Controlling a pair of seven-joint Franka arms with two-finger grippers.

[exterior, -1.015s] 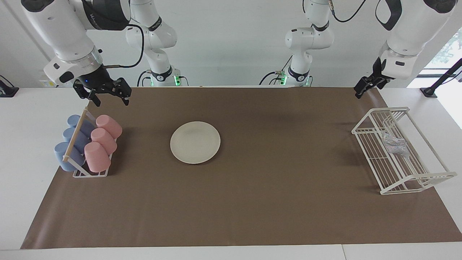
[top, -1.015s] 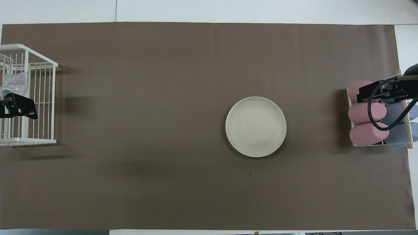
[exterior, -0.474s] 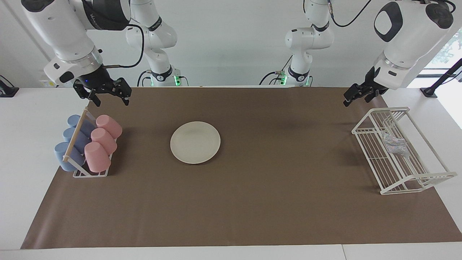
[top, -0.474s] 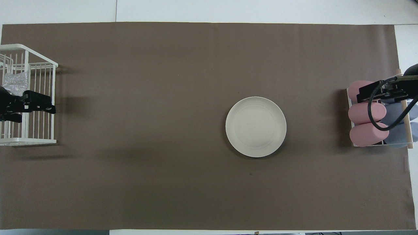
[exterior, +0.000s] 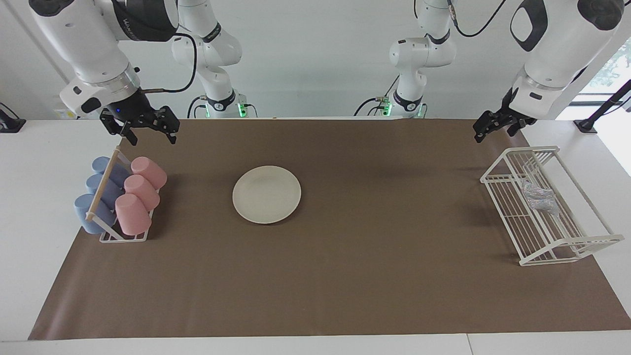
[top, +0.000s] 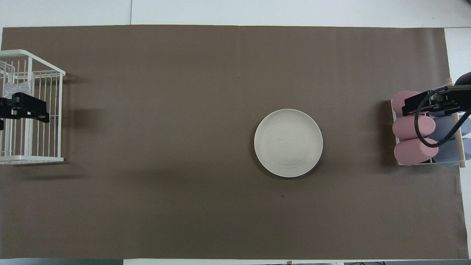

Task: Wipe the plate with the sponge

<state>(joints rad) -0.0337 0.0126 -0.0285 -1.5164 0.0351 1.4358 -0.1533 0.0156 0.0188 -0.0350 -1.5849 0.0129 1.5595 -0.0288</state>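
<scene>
Sponge (exterior: pixel 538 199) waits in the rack (exterior: pixel 512 217)
Our left gripper (exterior: pixel 494 129) hangs above it, empty and fully open.

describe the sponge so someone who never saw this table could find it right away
Find the white wire rack on the brown mat at the left arm's end of the table. Inside it, on the bars near the middle, lies the small silvery-grey, glittery, crumpled mesh sponge. It is the rack's only content, the only shiny thing there.
</scene>
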